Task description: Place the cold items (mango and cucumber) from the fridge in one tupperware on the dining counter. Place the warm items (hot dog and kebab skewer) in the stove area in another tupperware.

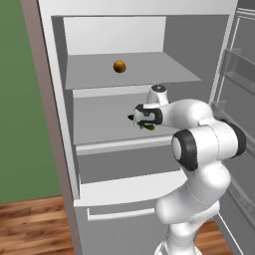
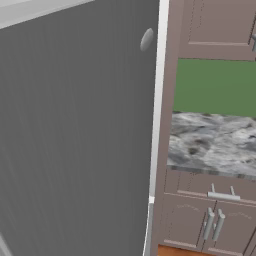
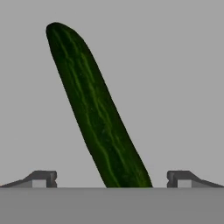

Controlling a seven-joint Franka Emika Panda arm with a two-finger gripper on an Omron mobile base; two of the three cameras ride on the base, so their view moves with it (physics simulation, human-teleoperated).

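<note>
The fridge stands open. On its upper shelf sits the mango, a small orange-brown ball. My gripper reaches over the middle shelf, one level below the mango. A sliver of the dark green cucumber shows just under the hand. In the hand view the cucumber lies on the pale grey shelf, slanting away to the upper left. Its near end runs between my two fingertips. The gripper is open, with a wide gap on each side of the cucumber. The tupperwares, hot dog and kebab skewer are out of view.
The open fridge door with its racks stands close on the arm's right. A drawer front sits below the shelves. A grey fridge panel blocks the right base view; beside it are a marbled worktop and brown cabinets.
</note>
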